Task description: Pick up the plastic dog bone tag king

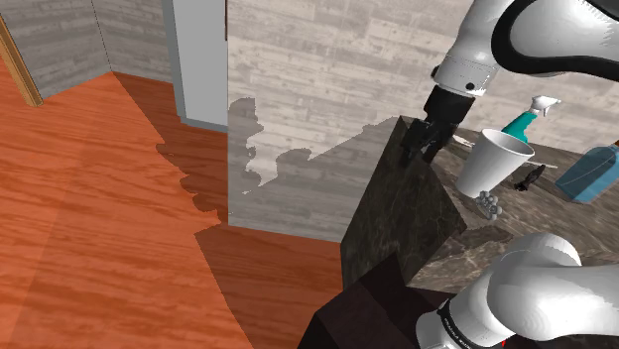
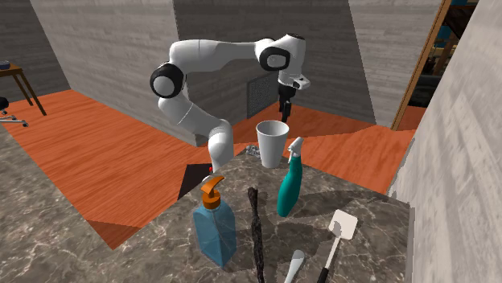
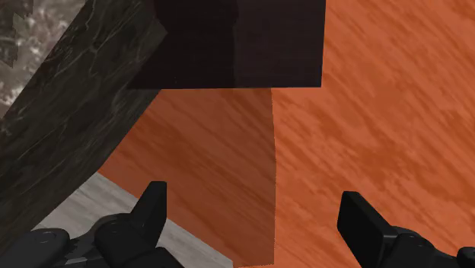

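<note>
Fingers (image 3: 149,204) of the hand (image 1: 421,145) stand wide apart and empty, hanging just past the worktop (image 1: 541,208) edge over the orange floor (image 3: 365,114), apparently because the approach is not yet begun. What seems to be the dog bone tag (image 1: 486,204), a small grey lump, lies on the worktop just beside the white cup (image 1: 496,159), so the hand must come inboard and down.

Here's the arm (image 2: 217,53): glossy white rounded shells, round black caps (image 2: 165,81) at the joints. At five o'clock in the shoulder view, a dark ring (image 1: 451,319) bands a white link. The pincer (image 3: 251,202) is all black, its fingers (image 3: 150,205) blocky and flat-faced.
</note>
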